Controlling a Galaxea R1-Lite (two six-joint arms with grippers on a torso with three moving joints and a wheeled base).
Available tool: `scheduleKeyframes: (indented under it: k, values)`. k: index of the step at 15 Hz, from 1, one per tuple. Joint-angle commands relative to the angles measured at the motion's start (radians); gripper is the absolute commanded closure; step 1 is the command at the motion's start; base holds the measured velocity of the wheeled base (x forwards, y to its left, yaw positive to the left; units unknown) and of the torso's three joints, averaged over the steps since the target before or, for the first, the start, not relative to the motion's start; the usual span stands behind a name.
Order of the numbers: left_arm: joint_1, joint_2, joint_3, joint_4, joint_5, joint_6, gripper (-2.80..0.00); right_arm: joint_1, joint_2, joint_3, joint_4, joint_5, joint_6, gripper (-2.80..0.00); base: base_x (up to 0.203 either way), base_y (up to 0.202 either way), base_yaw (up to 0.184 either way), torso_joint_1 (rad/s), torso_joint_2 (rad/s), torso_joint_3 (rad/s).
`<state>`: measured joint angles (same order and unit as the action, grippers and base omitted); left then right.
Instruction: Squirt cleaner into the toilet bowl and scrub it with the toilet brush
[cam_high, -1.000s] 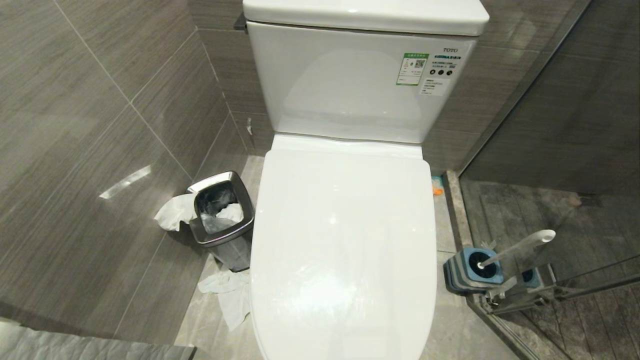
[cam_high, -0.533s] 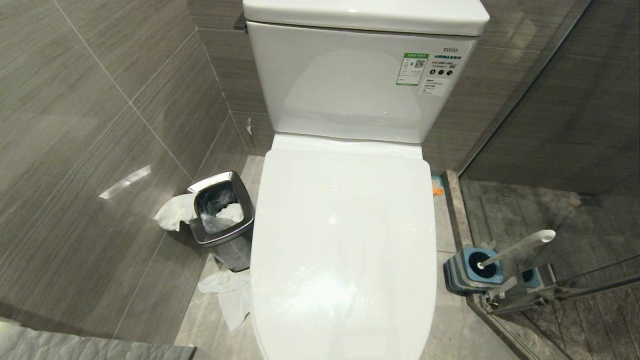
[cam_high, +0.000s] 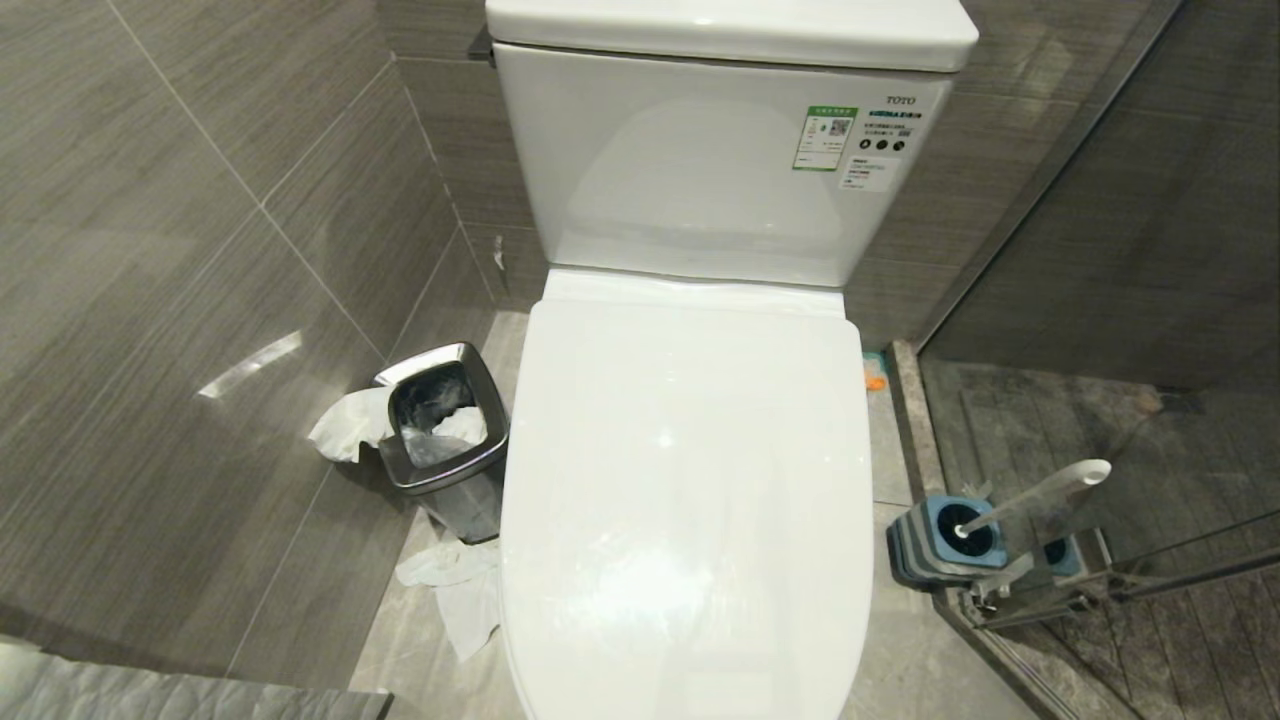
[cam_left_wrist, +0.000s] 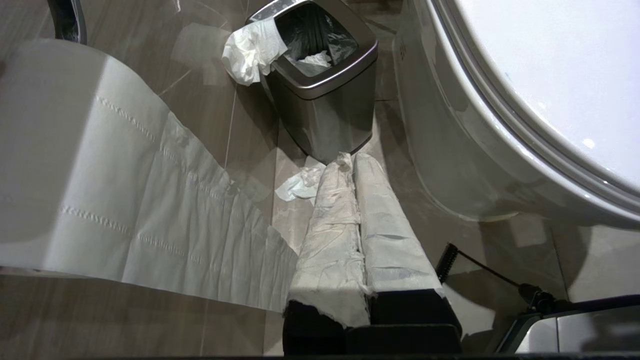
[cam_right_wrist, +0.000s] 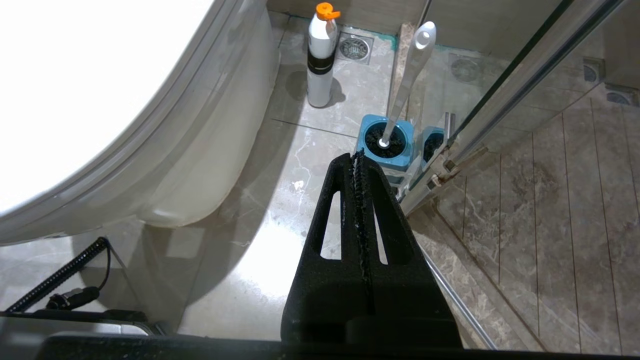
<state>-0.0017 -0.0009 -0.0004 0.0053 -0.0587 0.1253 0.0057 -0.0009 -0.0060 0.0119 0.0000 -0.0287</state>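
The white toilet bowl (cam_high: 690, 480) stands in the middle of the head view with its lid down, so its inside is hidden. The toilet brush (cam_right_wrist: 411, 70) stands in a blue holder (cam_right_wrist: 385, 145) on the floor to the toilet's right, also visible as the toilet brush (cam_high: 1040, 492) in the head view. Behind it the cleaner (cam_right_wrist: 320, 60) stands upright by the toilet's base. My right gripper (cam_right_wrist: 356, 157) is shut and empty, low beside the bowl, short of the holder. On the toilet's left, my left gripper (cam_left_wrist: 350, 162) is shut with its white-wrapped fingers together.
A square steel bin (cam_high: 445, 430) with tissue hanging out stands left of the toilet, and more tissue (cam_high: 455, 590) lies on the floor. A glass shower partition (cam_right_wrist: 500, 100) runs along the right, close to the holder. A strip of toilet paper (cam_left_wrist: 100, 175) hangs near my left gripper.
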Motion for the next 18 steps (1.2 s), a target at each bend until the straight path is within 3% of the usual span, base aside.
scheduleKeyframes:
  k: [1, 4, 18]
  values:
    - [0.0, 0.002, 0.002, 0.001, 0.002, -0.018, 0.0, 0.0, 0.001, 0.0, 0.0, 0.0, 0.0, 0.0, 0.0, 0.0, 0.0, 0.0, 0.0, 0.0]
    - [0.0, 0.002, 0.002, 0.002, 0.011, -0.052, 0.0, 0.0, 0.001, 0.0, 0.0, 0.001, 0.0, 0.0, 0.0, 0.0, 0.0, 0.0, 0.0, 0.0]
    - [0.0, 0.002, 0.002, -0.001, 0.011, -0.05, 0.0, 0.0, 0.001, 0.0, 0.0, 0.0, 0.0, 0.0, 0.0, 0.0, 0.0, 0.0, 0.0, 0.0]
